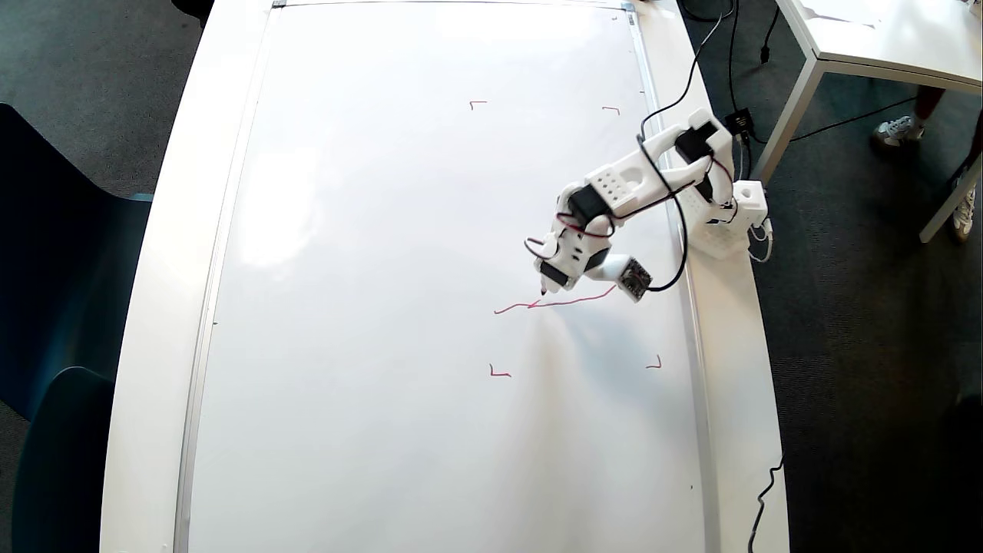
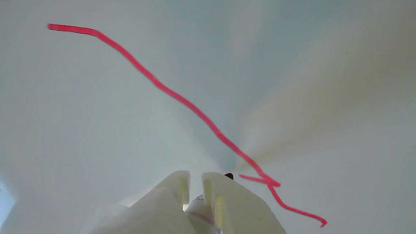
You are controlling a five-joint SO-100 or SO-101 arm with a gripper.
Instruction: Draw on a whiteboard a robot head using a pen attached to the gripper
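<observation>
The board (image 1: 430, 230) fills most of the overhead view, lying flat on a white table (image 1: 737, 369); the arm's base sits at about 3 o'clock on the table's right edge, and the arm reaches in toward 8 o'clock. Four small red corner marks (image 1: 499, 373) frame a patch on the board's right half; within it there is no head outline as yet, only one wavering red line (image 1: 568, 301) running roughly 3 to 9 o'clock across the lower part of the patch.

The gripper (image 1: 550, 278) hangs over the middle of that line; its jaws stand nearly together with a narrow slot between, clamped on the pen (image 2: 198, 208), whose white barrel shows in the slot in the wrist view. The dark tip (image 2: 229, 175) peeps past the right jaw, at or just off the board beside a short spur off the line; whether it touches I cannot tell.

The step in hand looks like the first stroke of the outline, so the drawing is barely begun. The next move calls for light, even pressure and a steadier track toward a corner mark, then a clean turn; the wobble so far suggests drag on the glossy surface, and too much push could skid the tip or tilt the pen in the jaws.
</observation>
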